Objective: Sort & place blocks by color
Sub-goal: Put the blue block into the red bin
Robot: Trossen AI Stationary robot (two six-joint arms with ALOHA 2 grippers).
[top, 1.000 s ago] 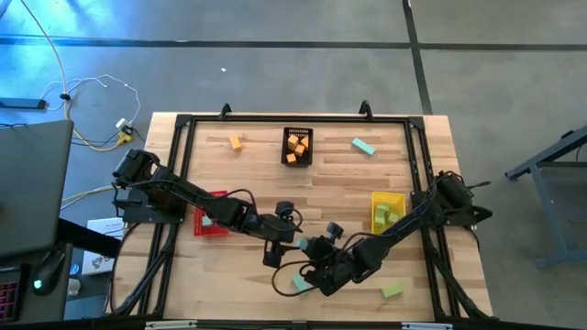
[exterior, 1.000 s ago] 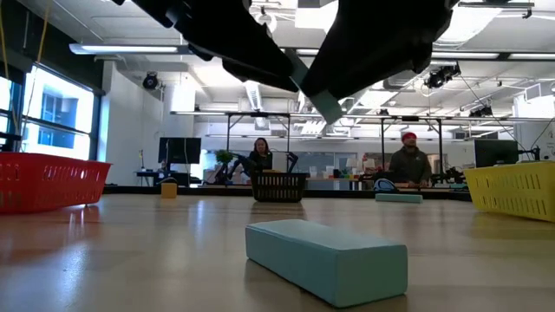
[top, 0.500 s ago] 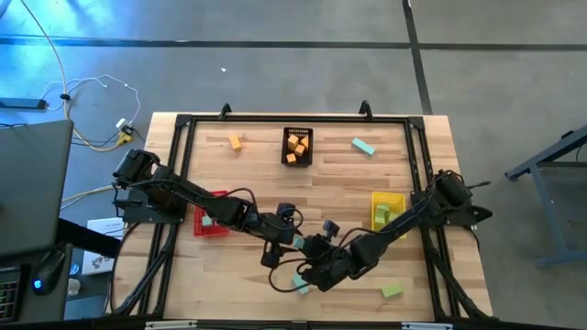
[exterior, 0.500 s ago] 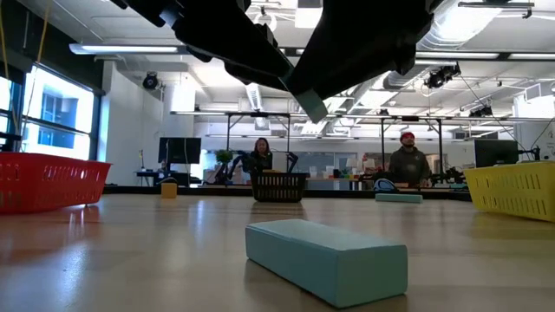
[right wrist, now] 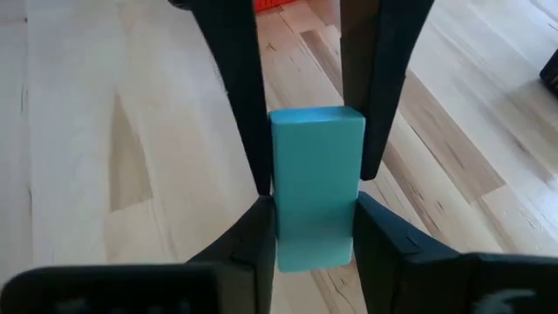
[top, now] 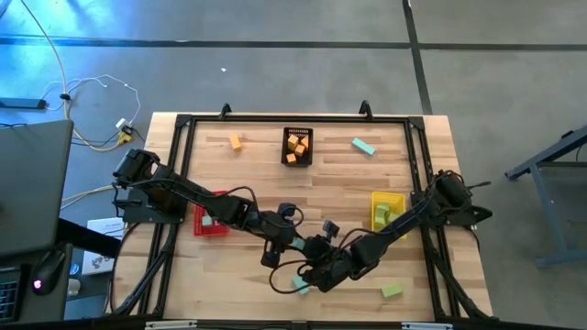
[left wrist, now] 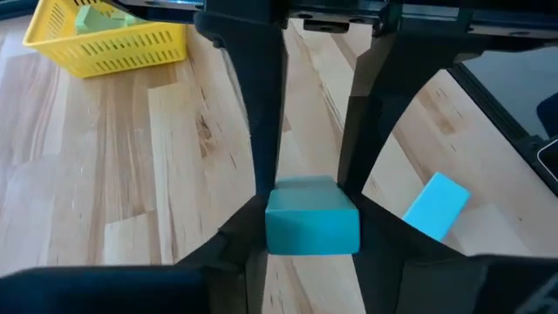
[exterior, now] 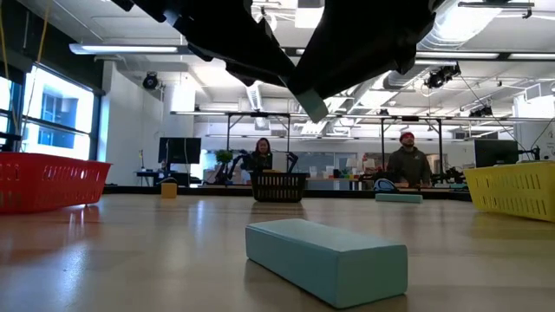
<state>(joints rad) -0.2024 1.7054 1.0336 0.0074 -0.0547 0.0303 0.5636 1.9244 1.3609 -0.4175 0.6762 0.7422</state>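
Observation:
A teal block hangs in the air above the table's near middle, between my two grippers. My left gripper comes from the table's left and my right gripper from the right; each is shut on this block. In the low view the block shows under the two dark arms. Below them a second teal block lies flat on the table. Far off lie an orange block and a teal bar, and near at the right a light green block. My left gripper pinches the teal block's two opposite sides between its two fingers, with a short end face toward the wrist camera. The block is lifted clear of the table. My right gripper pinches the same block by its two long sides between its two fingers, which lie along it. The block sits straight between them, clear of the table.
A black basket with orange blocks stands at the far middle. A red basket is at the left and a yellow basket with green blocks at the right. People sit in the room behind the table.
My right gripper has held the teal block nearly still while my left gripper closed on it. The block stays lifted above the table.

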